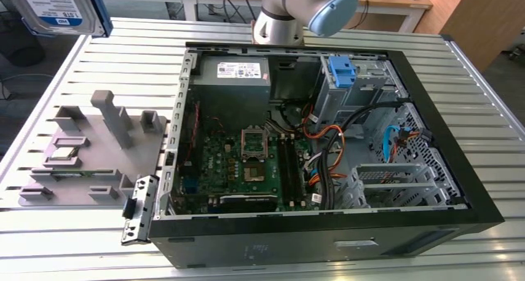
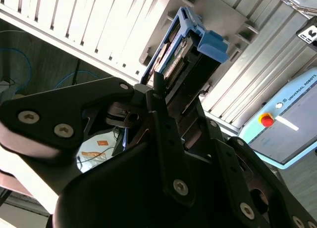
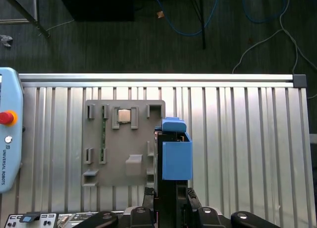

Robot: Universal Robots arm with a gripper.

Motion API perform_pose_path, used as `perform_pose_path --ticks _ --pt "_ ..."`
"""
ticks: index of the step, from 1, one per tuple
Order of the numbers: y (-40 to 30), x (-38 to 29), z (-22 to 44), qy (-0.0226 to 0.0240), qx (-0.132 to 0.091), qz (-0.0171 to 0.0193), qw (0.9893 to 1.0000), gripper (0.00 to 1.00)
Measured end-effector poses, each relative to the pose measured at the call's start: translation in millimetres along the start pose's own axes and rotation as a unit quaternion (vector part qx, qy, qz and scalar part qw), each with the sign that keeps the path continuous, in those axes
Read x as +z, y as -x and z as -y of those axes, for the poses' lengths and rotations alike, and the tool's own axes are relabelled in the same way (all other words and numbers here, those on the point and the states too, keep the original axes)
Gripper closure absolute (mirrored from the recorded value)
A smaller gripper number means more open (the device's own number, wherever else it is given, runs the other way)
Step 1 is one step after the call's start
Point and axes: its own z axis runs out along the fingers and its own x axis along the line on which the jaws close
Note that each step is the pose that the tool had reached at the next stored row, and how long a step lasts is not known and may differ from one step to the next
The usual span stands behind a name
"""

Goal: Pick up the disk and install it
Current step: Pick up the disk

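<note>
Blue-framed disk [image 3: 176, 161] (partly cropped in the exterior view) sits clamped between fingers [image 2: 166, 134].

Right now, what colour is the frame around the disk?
Blue: the frame on the disk shows best in the first wrist view.

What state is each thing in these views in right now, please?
the disk: clipped in its blue carrier, held aloft on edge.
gripper: shut on the disk.
computer case: lying on its side, open, side panel off.
blue bracket: seated in the case's drive bay.
grey fixture: flat on the table, with a chip resting in one slot.
</note>
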Motion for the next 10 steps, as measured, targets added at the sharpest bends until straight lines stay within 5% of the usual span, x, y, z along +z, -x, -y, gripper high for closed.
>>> perform_pose_path --ticks 10 --pt "0.4 -1.2 16.4 0.0 0.0 0.0 1.0 0.65"
